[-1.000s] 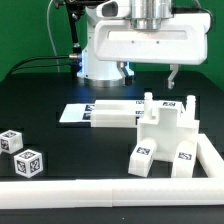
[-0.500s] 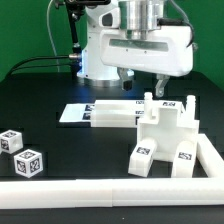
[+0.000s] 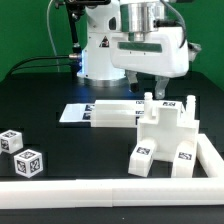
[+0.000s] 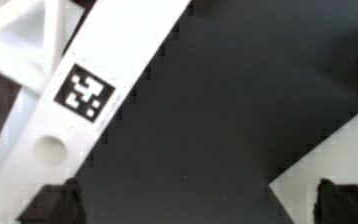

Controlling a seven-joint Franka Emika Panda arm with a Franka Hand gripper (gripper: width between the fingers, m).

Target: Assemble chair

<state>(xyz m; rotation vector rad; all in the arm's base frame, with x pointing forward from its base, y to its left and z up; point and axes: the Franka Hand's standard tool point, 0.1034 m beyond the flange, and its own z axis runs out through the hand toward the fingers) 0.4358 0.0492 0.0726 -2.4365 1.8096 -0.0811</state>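
Entry, chair assembly. The fingers (image 3: pixel 163 88) are spread wide and carry nothing. The wrist view confirms it: both dark fingertips (image 4: pixel 51 205) show with only bare black counter (image 4: pixel 211 110) between them. The arm hangs above the back of the part-built chair (image 3: pixel 168 120), not touching it.

The part-built chair stands in the corner of the border rail (image 3: pixel 100 190), at the exterior view's right. I judge it is pushed there on purpose: the rail braces it on two sides, so a part pressed in cannot shove it away. Two legs with tags on top are fixed to it and stick out toward the camera, inside the same corner.

A white slab (image 3: pixel 110 120) lies flat just beside the chair, toward the exterior view's left, with the marker board (image 3: pixel 72 112) behind it (I cannot tell whether the two touch). Two cube nuts (image 3: pixel 30 160) sit well apart from all this, near the exterior view's left edge, close to each other.

The wrist view also shows a tagged white piece (image 4: pixel 91 92) with a round hole, off to one side of the fingers rather than between them. I cannot say which part it is.

Judgement: a reach is being lined up and no grasp has begun. The spread fingers suit a wide part.
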